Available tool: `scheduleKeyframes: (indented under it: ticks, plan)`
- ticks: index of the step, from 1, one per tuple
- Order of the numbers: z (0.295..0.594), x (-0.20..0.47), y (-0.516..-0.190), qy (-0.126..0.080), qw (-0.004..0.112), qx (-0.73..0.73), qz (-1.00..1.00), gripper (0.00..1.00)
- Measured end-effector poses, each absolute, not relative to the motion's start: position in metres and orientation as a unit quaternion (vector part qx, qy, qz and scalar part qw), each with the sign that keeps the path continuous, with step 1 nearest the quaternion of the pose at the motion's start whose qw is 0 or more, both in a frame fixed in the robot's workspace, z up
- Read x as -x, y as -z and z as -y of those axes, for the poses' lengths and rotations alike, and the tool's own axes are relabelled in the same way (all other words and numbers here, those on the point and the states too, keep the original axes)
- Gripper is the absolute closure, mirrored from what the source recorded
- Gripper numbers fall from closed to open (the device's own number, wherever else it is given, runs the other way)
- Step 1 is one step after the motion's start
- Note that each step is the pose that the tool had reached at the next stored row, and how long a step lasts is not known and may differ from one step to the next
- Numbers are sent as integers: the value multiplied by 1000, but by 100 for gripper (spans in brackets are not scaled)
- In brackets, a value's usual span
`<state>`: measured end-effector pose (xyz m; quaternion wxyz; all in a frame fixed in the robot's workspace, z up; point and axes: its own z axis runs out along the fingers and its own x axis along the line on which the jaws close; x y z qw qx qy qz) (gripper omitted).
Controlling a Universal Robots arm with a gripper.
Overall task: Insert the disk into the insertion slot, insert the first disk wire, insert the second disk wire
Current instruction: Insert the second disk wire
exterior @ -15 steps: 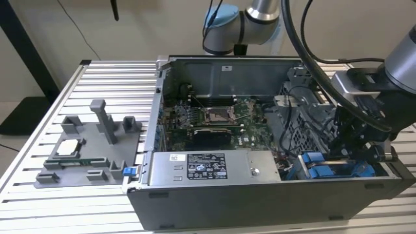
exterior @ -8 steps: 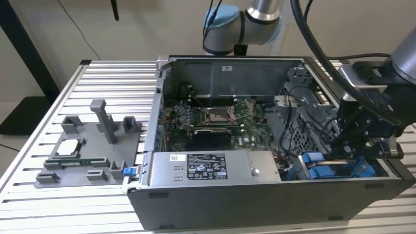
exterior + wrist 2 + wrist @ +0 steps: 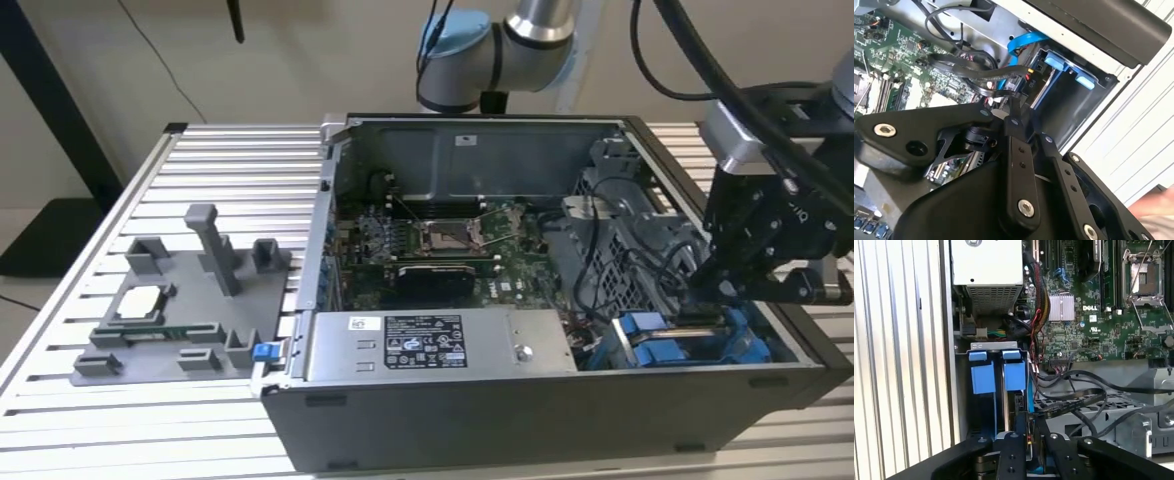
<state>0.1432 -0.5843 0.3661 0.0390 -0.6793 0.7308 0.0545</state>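
On the exterior view's left, a grey moulded plastic fixture tray (image 3: 187,300) sits on the ribbed aluminium slat table (image 3: 80,420), with an upright post and a square chip-like part in 1 of its pockets. Centre: open dark-grey steel PC case (image 3: 534,420), lying on its side, green motherboard (image 3: 441,245) inside with a bare square CPU socket; the grey power-supply box (image 3: 441,345) with its black-and-white label lies along the near wall. Toward the exterior view's right, black cable bundle (image 3: 627,270) loops over a perforated metal cage, then the insertion slot (image 3: 694,345) in the near right corner of the case, grey sheet metal with bright blue plastic fittings. The disk is already down in that bay: in the first wrist view its blue carrier frame (image 3: 996,377) shows as 2 flat rectangular tabs standing side by side between the bay walls; the silver body is hidden. The black matte gripper (image 3: 727,290) hangs over the bay on the exterior view's far right. In the second wrist view the gripper (image 3: 1014,102) has its linkage bars converging to a narrow tip right at a flat black ribbed cable (image 3: 989,77) beside the blue drive connector area; can't tell whether the fingers actually pinch the cable.
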Motion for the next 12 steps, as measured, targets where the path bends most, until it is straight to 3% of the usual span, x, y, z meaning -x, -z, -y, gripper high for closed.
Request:
scheduleKeyframes:
  ticks: [12]
  plan:
    - [584, -143, -373, -54, 39, 676, -734, 0]
